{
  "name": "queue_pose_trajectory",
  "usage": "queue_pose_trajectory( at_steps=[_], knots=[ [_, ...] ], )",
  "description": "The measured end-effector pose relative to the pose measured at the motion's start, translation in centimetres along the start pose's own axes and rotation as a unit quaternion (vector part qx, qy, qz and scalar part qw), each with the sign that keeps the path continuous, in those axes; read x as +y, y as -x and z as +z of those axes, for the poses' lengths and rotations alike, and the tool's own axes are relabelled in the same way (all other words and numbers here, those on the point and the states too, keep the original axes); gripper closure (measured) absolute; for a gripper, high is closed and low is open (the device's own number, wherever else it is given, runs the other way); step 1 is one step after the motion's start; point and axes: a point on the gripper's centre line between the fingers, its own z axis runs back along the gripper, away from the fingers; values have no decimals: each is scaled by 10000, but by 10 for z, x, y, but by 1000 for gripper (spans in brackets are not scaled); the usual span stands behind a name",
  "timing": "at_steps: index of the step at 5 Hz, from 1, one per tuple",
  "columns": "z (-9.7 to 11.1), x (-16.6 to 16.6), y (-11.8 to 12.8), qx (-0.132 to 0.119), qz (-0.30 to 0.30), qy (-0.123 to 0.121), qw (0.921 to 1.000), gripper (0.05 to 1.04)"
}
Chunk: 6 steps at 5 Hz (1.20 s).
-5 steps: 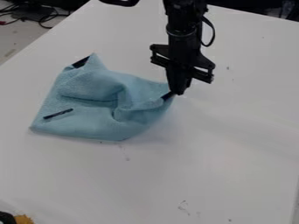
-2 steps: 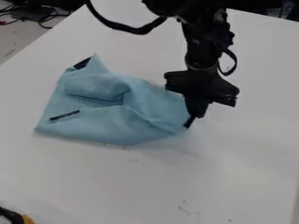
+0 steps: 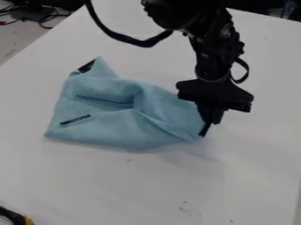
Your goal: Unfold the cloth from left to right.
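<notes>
White table (image 3: 117, 189), toward left edge: blue cloth (image 3: 111, 129), corner pinched in closed gripper (image 3: 210, 121); sideways pull might slide it whole, unopened.

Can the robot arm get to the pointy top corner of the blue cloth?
Probably: nothing lies over that pointy corner, but its gripper seems to hold the cloth by its right end and should let go first.

A white table (image 3: 253, 162) carries a rumpled light-blue cloth (image 3: 111, 129) (plus some small dark marks (image 3: 185, 208)).
</notes>
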Motion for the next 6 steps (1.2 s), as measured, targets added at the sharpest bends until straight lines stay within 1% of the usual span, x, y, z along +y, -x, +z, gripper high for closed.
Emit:
queue_pose_trajectory(
  at_steps=[1,2,3,4,5,6],
  knots=[
    [-2,1,-1,182,-157,357,9991,578],
    [1,-1,-5,170,-292,522,9981,269],
    [-1,-3,-7,280,-415,546,9972,77],
    [7,0,-21,556,-1008,488,9922,78],
    [19,15,-46,873,-1774,152,9801,83],
    [22,19,-57,867,-1912,54,9777,83]
  ],
)
